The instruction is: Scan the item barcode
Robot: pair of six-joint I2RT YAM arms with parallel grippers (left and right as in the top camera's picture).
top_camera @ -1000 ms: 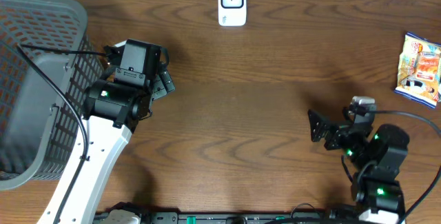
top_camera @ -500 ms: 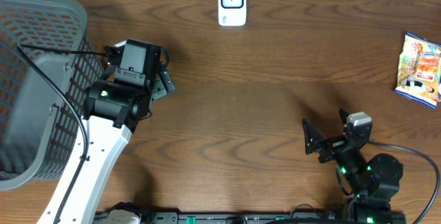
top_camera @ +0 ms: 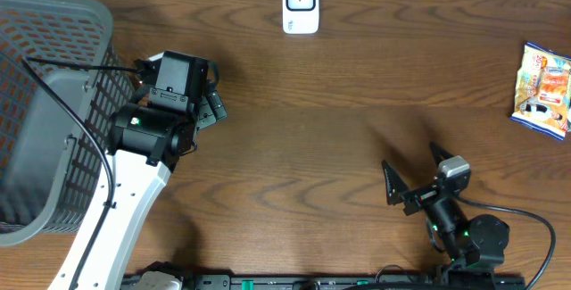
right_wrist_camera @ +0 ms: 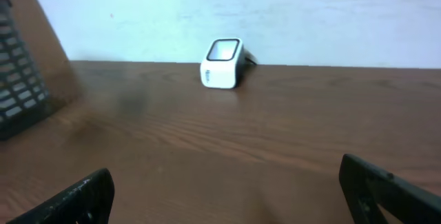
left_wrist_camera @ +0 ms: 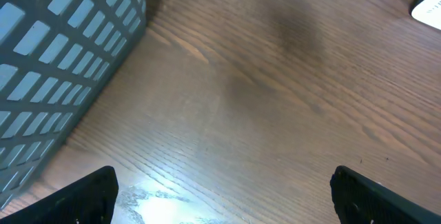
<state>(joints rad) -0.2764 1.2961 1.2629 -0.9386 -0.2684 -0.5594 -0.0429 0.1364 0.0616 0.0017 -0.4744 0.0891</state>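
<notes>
The item, a colourful snack packet, lies flat at the table's far right edge. A white barcode scanner stands at the back centre, and the right wrist view shows it straight ahead against the wall. My right gripper hovers open and empty at the front right, well short of the packet, pointing toward the scanner. My left gripper is open and empty over bare wood beside the basket. The packet is out of both wrist views.
A large grey mesh basket fills the left side, and its wall shows in the left wrist view. A black cable runs over the basket rim to the left arm. Wooden tabletop lies between the arms.
My right arm has drawn back toward the front edge and slightly left, its gripper still open. The left arm, packet and scanner have not moved.
</notes>
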